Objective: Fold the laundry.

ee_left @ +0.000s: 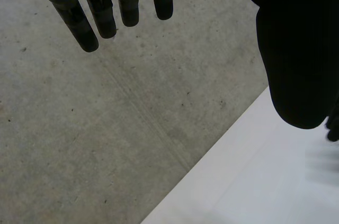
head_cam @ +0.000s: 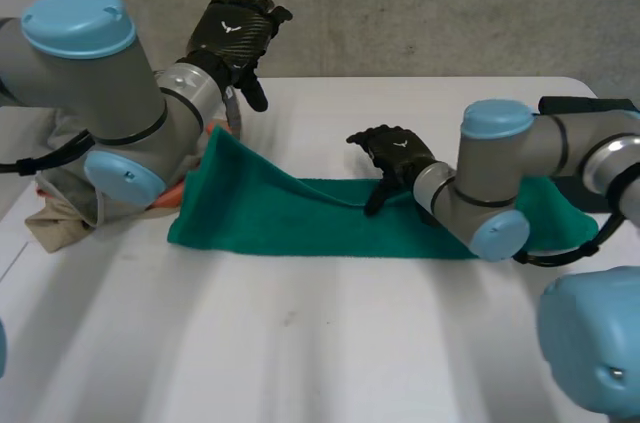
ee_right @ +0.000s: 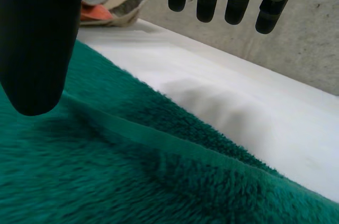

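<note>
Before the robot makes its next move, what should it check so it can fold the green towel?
1. Left hand free: ok, open, raised beyond the green towel.
2. Right hand in place: ok, open over the towel's far edge, near the middle.
3. Towel gripped: not ok, neither hand holds it.
4. Towel flat: not ok, the corner by the clothes pile rides up.
5. Table bare in front of the towel: ok.
</note>
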Robot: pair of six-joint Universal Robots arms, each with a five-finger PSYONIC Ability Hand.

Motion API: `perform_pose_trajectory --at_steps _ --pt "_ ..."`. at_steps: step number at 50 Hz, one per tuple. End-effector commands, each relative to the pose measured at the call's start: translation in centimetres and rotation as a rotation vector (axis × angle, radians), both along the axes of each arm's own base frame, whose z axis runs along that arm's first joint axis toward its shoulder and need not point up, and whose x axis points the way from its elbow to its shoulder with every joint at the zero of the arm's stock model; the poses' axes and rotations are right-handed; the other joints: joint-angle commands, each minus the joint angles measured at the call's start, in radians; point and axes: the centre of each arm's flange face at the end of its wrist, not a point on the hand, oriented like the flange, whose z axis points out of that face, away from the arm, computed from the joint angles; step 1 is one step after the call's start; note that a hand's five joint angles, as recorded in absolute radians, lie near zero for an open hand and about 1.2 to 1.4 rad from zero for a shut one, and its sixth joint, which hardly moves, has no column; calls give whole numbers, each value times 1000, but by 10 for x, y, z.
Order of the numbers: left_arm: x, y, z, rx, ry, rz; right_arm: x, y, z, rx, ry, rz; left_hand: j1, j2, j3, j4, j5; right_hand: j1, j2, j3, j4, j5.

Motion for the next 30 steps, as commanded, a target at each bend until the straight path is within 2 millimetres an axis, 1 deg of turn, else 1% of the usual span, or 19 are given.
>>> perform_pose_trajectory --at_steps 1,3,4,7,8,11,12,13,18,20,22,23,24,30 --pt "2 5 -2 11 -1 -6 13 -13 -12 -120 37 -34 -13 -30 -35 -23 -46 -45 -31 -36 -40 -42" --pt "1 6 -2 8 1 -7 14 -18 -9 -178 47 -64 -13 -30 -35 -23 -46 -45 -31 -36 -40 -42" --pt "1 6 -2 8 0 -7 13 -28 -1 -251 43 -121 -13 -30 -35 -23 -46 -45 -31 -36 -40 -42" --pt "1 7 -1 5 1 -8 11 -43 16 -382 5 -229 -13 -30 -35 -23 -46 -45 -31 -36 -40 -42" --pt "1 7 1 3 3 -9 8 -52 31 -460 -40 -307 -13 -30 -35 -23 -46 -45 -31 -36 -40 -42" --pt "1 8 4 -3 8 -6 3 -59 50 -551 -102 -393 -13 -30 -35 -23 -46 -45 -31 -36 -40 -42" --pt "1 9 6 -5 11 -6 4 -58 60 -591 -128 -402 -13 -30 -35 -23 -46 -45 -31 -36 -40 -42" --pt "2 9 7 -6 10 -6 6 -56 63 -599 -130 -390 -13 -30 -35 -23 -46 -45 -31 -36 -40 -42" --pt "2 12 10 -9 8 -7 4 -40 68 -549 -69 -268 -13 -30 -35 -23 -46 -45 -31 -36 -40 -42" --pt "1 14 9 -7 5 -11 2 -30 69 -511 -31 -196 -13 -30 -35 -23 -46 -45 -31 -36 -40 -42" --pt "0 15 7 -3 3 -16 -2 -24 71 -484 1 -163 -13 -30 -35 -23 -46 -45 -31 -36 -40 -42" --pt "0 15 6 -2 2 -16 -4 -21 72 -465 21 -152 -13 -30 -35 -23 -46 -45 -31 -36 -40 -42" --pt "-1 15 5 2 0 -19 -10 -17 74 -433 56 -151 -13 -30 -35 -23 -46 -45 -31 -36 -40 -42" --pt "-1 18 -2 30 -13 -22 -34 -10 73 -291 162 -160 -13 -30 -35 -23 -46 -45 -31 -36 -40 -42"
